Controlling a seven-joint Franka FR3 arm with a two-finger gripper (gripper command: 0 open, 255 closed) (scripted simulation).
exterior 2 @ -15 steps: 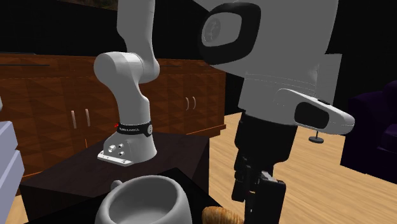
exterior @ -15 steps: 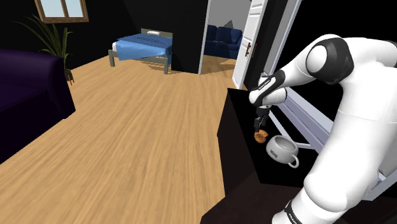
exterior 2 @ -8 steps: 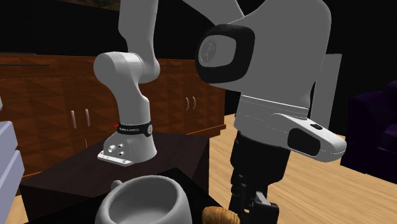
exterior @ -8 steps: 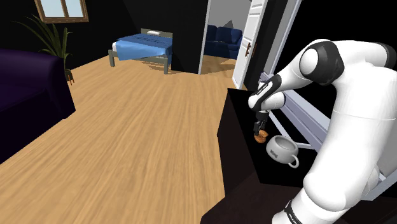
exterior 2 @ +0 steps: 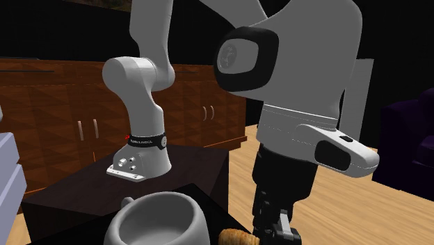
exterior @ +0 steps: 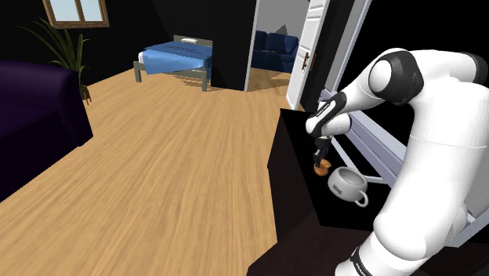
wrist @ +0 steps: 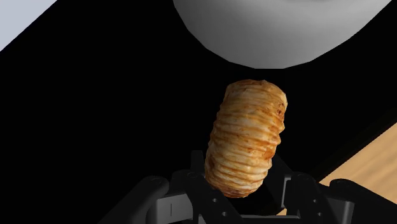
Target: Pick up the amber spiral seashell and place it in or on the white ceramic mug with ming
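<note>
1 black gripper (wrist: 238,168) sits around the brown shell (wrist: 248,127) for the grab, squeezing or not I cannot tell; next, lift it over the white mug (exterior: 345,186).

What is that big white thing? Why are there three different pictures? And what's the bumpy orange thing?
The big white thing is a robot arm in a computer-drawn house. At its end is a black gripper, a hand that pinches.

One picture looks over the arm's shoulder, with a wooden floor and a blue bed behind. Another looks back at the arm from the other side of the dark table. The third comes from a camera on the hand itself.

The bumpy orange thing is a spiral seashell. The gripper is pinching it, low over the table. Beside it stands a pale mug, where the shell should go.
</note>
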